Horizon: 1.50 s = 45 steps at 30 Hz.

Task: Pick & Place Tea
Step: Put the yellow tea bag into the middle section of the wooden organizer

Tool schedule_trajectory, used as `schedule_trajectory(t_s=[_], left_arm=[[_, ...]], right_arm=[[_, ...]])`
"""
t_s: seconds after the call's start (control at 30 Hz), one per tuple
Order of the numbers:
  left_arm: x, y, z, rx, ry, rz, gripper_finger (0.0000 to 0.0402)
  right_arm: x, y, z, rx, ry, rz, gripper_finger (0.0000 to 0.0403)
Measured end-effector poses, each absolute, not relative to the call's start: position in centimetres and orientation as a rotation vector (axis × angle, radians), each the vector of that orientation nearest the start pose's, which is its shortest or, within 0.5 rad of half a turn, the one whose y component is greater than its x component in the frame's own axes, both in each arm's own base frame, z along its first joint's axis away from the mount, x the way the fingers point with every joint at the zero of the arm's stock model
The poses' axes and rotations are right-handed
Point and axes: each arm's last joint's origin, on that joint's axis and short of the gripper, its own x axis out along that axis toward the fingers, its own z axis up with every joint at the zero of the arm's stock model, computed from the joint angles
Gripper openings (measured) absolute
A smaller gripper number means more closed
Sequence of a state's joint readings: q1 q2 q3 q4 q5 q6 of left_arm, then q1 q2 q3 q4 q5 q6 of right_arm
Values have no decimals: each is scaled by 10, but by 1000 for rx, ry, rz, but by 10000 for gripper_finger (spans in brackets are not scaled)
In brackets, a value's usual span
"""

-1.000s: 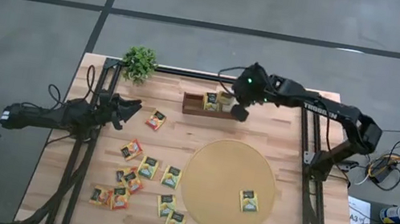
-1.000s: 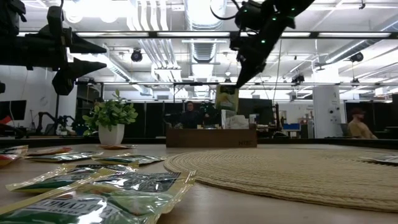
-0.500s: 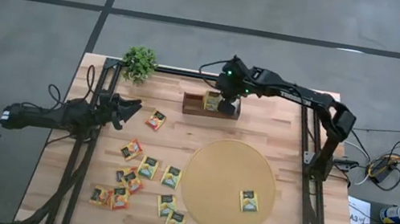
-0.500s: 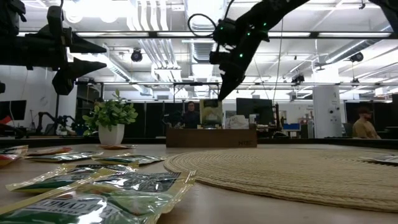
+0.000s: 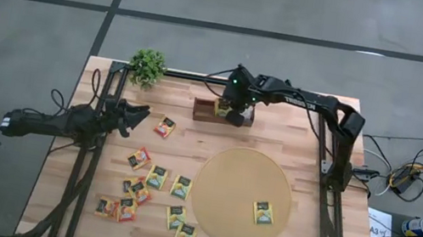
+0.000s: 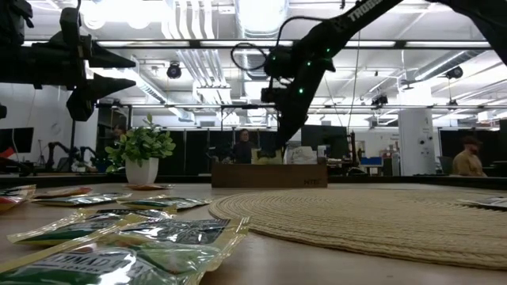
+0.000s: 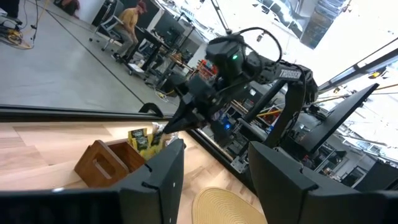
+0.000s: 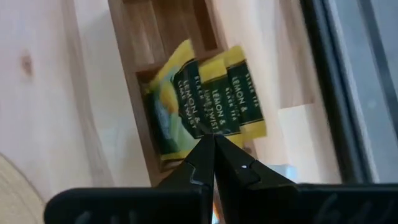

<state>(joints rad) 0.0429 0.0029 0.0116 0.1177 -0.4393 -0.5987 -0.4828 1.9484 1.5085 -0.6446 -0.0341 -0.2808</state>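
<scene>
Stage: you see the right gripper [image 8: 213, 144] pinched shut on a yellow-green sachet [image 8: 180, 106] in the wooden tray [image 5: 204, 111] | left gripper [image 5: 133, 114] part open, empty, waiting | left: loose sachets [image 5: 157, 177] on table, one [image 5: 263, 212] on mat [image 5: 227, 181]

The wooden table [image 5: 294, 141] carries scattered tea sachets [image 5: 157, 177], mat [image 5: 243, 198], tray [image 5: 205, 116], plant [image 5: 149, 66].

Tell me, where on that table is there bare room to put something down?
Most of the round mat is bare, with one tea packet near its right edge. Bare wood lies between the mat and the wooden tray. The crowded part is left of the mat, where scattered packets lie.
</scene>
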Motion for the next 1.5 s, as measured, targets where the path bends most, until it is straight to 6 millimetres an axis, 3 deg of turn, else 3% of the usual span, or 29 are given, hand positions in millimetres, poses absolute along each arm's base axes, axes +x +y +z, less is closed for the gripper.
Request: schedule_trajectory(t_s=[0.23,0.43,0.67,0.93,1.17,1.5], left_arm=[[93,16,178,-611,-266,430,174],[93,16,178,-612,-267,430,174],[93,16,178,-612,-268,429,174],[93,16,178,-612,-267,430,174],[93,16,178,-611,-266,430,174],[93,16,178,-611,-267,430,174]], right_arm=[[370,-193,191,92,1138,-282,8],[368,-194,193,86,1139,-280,8],[364,-193,210,-4,1110,-237,27],[359,-194,218,-6,1099,-214,127],[345,-186,230,37,1191,-194,202],[311,-150,276,7,1271,-32,217]])
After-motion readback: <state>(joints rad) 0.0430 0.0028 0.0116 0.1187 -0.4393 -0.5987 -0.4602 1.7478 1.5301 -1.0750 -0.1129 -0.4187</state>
